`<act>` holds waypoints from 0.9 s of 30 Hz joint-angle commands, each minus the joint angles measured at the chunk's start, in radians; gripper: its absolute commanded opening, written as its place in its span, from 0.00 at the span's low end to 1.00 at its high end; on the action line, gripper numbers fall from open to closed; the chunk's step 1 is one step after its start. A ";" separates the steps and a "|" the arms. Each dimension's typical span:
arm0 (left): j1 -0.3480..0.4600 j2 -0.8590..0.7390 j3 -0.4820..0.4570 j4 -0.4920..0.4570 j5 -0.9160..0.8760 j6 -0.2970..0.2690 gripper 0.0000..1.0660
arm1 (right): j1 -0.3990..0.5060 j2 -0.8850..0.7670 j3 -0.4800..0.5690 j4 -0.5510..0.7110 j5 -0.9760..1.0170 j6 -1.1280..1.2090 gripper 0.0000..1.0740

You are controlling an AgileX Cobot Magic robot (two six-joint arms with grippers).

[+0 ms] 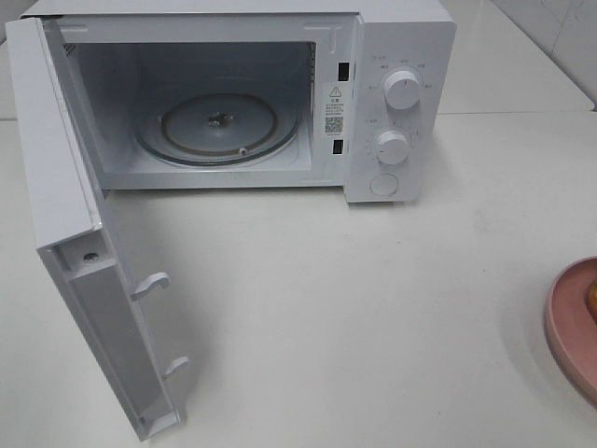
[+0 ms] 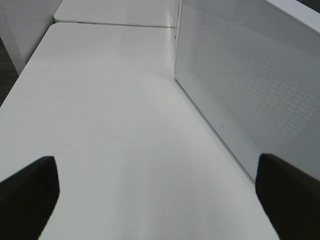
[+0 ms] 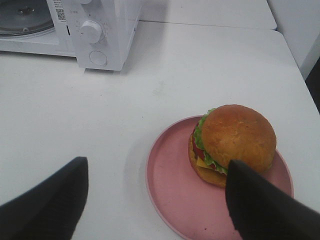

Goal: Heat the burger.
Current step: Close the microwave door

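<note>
- The burger (image 3: 232, 142) sits on the pink plate (image 3: 172, 192), toward one side of it, on the white worktop (image 3: 75, 115). It lies just ahead of the right end effector (image 3: 155, 200), close to one of the two dark fingers (image 3: 260, 205).
- The right end effector hangs with its jaws spread apart and nothing between them. The left end effector (image 2: 155, 192) is likewise wide open and empty over bare worktop, with the microwave door's (image 2: 240, 85) perforated panel beside it.
- Handling, as a judgement: the stack looks light and soft, with a glossy bun that may slip, and loose layers of lettuce, tomato and cheese that could shear apart if squeezed.
- Safest hold: the plate's rim, carrying plate and burger together; otherwise pinch gently across the burger's sides, low, spanning both bun halves.
- The microwave (image 1: 373, 84) stands open beyond the right end effector, its glass turntable (image 1: 219, 126) bare.
</note>
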 commanded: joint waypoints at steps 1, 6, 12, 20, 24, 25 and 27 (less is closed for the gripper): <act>0.001 0.022 -0.017 -0.002 -0.026 -0.002 0.92 | -0.009 -0.027 0.004 -0.001 -0.016 0.000 0.70; 0.001 0.072 -0.026 0.000 -0.073 -0.002 0.88 | -0.009 -0.027 0.004 -0.001 -0.016 0.000 0.70; 0.001 0.142 0.003 0.005 -0.216 -0.001 0.64 | -0.009 -0.027 0.004 -0.001 -0.016 0.000 0.70; 0.001 0.230 0.085 0.004 -0.392 -0.001 0.14 | -0.009 -0.027 0.004 -0.001 -0.016 -0.001 0.70; 0.001 0.268 0.119 0.004 -0.489 -0.001 0.00 | -0.009 -0.027 0.004 -0.001 -0.016 -0.001 0.70; 0.001 0.298 0.142 0.000 -0.554 0.002 0.00 | -0.009 -0.027 0.004 -0.001 -0.016 -0.001 0.70; 0.001 0.327 0.172 -0.009 -0.630 0.007 0.00 | -0.009 -0.027 0.004 -0.001 -0.016 -0.001 0.70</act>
